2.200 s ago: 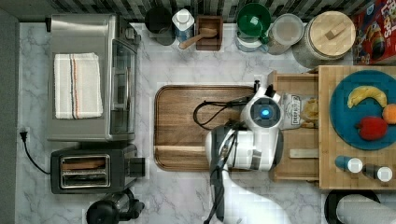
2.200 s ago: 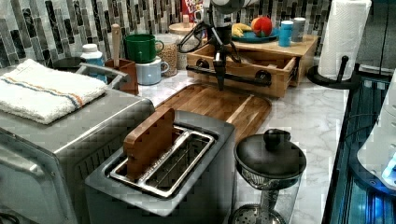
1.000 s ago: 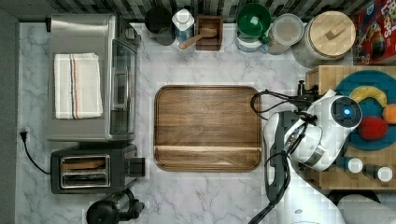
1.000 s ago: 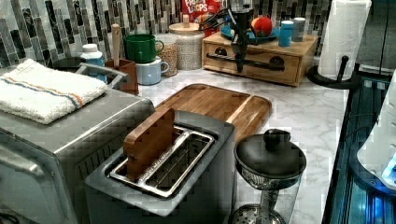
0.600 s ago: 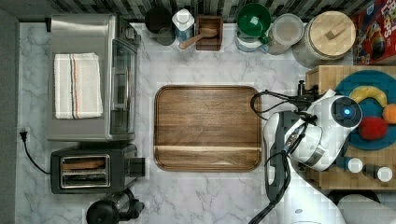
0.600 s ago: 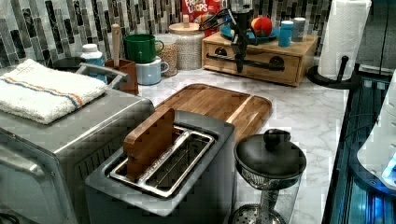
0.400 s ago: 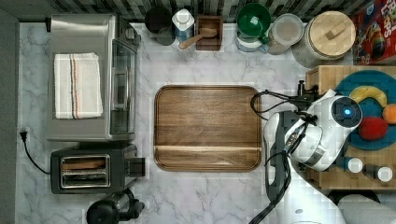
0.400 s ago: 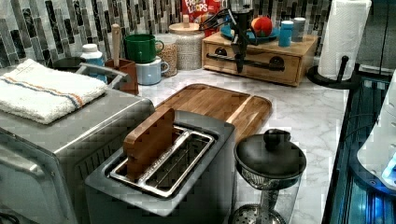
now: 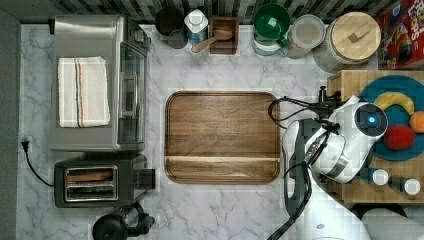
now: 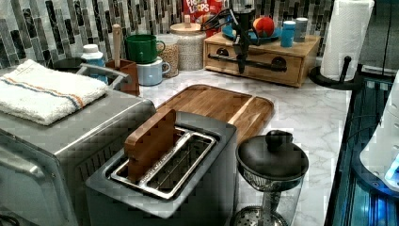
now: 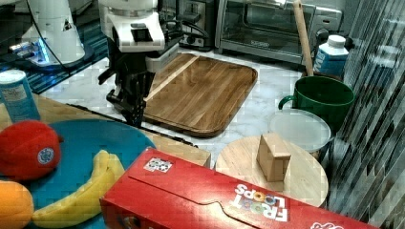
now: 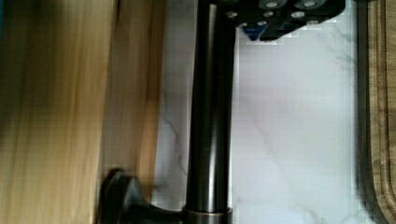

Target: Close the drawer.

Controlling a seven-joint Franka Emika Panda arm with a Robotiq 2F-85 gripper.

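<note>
drawer [image 10: 256, 62] pushed flush into the wooden box under the blue plate [image 10: 244, 35], at the left view's upper right | black bar handle [image 12: 210, 116] just beside gripper [image 10: 241, 66] | jaw state cannot be told, possibly around the bar | wooden tray [image 9: 222, 136] well apart on marble counter [image 9: 220, 210]

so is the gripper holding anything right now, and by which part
It cannot be told. The gripper hangs right at the black bar handle of the shut drawer, but a grip on it isn't visible.
</note>
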